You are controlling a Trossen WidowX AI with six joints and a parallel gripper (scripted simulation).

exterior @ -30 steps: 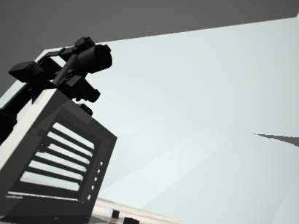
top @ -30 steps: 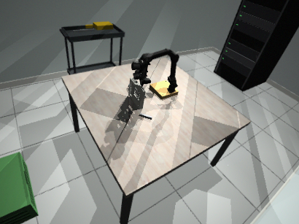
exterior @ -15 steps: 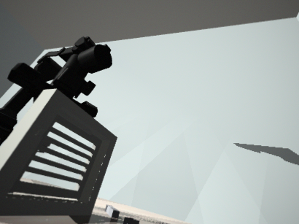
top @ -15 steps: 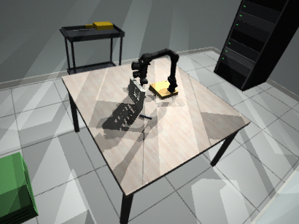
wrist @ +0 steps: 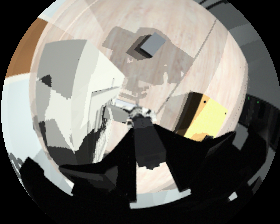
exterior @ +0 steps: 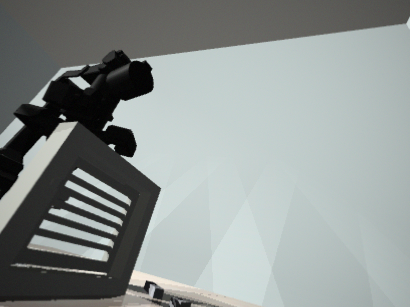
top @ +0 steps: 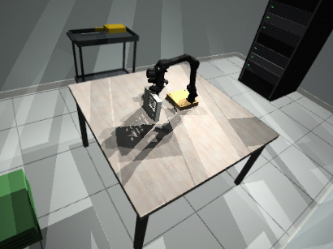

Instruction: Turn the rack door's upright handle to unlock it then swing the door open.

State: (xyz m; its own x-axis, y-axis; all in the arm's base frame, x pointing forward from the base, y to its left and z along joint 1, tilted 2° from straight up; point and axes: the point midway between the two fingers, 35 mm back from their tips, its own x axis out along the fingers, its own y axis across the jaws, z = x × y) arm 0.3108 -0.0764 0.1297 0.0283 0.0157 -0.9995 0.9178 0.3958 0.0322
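I note hard dark shadows across the tabletop (top: 211, 145) (wrist: 170, 20). Exterior view dim overhead; wrist view curves strongly at its edges.

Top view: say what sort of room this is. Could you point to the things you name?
Probably a server room or lab: a tall black rack (top: 282, 44) with small green lights, a tiled floor (top: 211, 203), and a dark metal cart (top: 134, 36) by the wall.
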